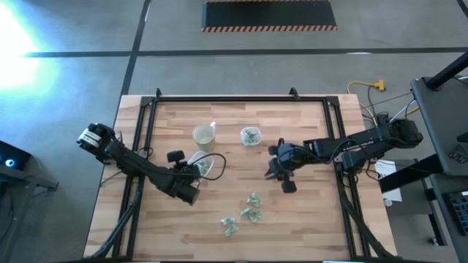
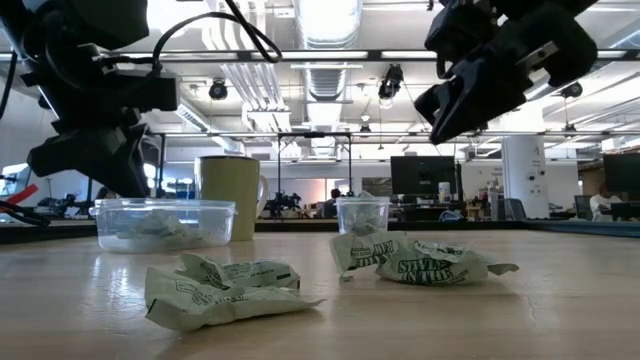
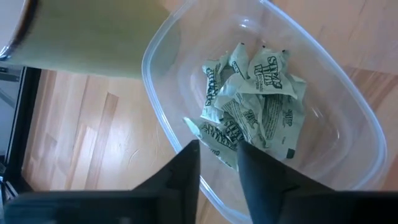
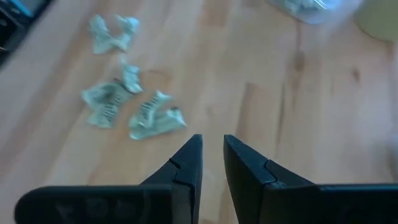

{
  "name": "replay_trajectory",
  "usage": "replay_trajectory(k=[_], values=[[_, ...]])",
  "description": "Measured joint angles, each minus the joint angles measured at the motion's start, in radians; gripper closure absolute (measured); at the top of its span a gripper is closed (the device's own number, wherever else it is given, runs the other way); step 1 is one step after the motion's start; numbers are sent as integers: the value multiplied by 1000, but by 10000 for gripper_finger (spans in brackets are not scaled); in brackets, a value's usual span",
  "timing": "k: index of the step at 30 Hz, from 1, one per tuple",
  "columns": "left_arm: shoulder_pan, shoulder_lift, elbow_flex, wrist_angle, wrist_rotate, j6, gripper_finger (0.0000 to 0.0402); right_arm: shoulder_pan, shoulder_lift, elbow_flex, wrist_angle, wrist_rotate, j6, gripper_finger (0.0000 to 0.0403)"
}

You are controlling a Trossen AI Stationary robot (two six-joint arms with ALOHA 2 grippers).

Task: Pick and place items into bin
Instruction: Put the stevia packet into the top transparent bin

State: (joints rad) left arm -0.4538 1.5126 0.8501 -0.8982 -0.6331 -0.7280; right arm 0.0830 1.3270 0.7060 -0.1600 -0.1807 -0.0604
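Several pale-green and white crinkled packets (image 3: 249, 106) lie piled in a clear plastic bin (image 3: 155, 93). My left gripper (image 3: 217, 158) hangs just above this bin (image 1: 213, 166) with its fingers open by a narrow gap, nothing between them. Loose packets (image 1: 251, 212) rest on the wood nearer the table's near edge, and show close up in the low view (image 2: 225, 290). My right gripper (image 4: 212, 146) hovers above bare wood right of the bin, fingers a narrow gap apart and empty, with packets (image 4: 149, 118) ahead of it.
A pale yellowish cup (image 1: 203, 136) stands just beyond the bin. A small clear cup (image 1: 251, 136) holding a packet stands to the right of the yellowish cup. A black frame (image 1: 219, 100) runs along the table's far and side edges. Bare wood lies between the two grippers.
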Motion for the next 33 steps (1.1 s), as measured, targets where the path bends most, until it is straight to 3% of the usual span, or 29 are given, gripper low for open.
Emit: replay_trajectory(k=[7, 10, 16, 23, 27, 33], values=[[0, -2, 0, 0, 0, 0, 268, 16, 0, -75, 142, -39, -24, 346], [0, -2, 0, 0, 2, 0, 267, 32, 0, -137, 270, -53, -42, 346], [0, -2, 0, 3, 23, -2, 267, 43, 1, -240, 533, -208, -47, 346], [0, -4, 1, 8, 31, -2, 267, 87, 19, -285, 695, -210, -45, 346], [0, -5, 2, 17, 32, -1, 267, 124, 97, -276, 811, -212, -74, 345], [0, -8, 2, 26, 32, 0, 267, 150, 276, -160, 828, -214, -98, 320]])
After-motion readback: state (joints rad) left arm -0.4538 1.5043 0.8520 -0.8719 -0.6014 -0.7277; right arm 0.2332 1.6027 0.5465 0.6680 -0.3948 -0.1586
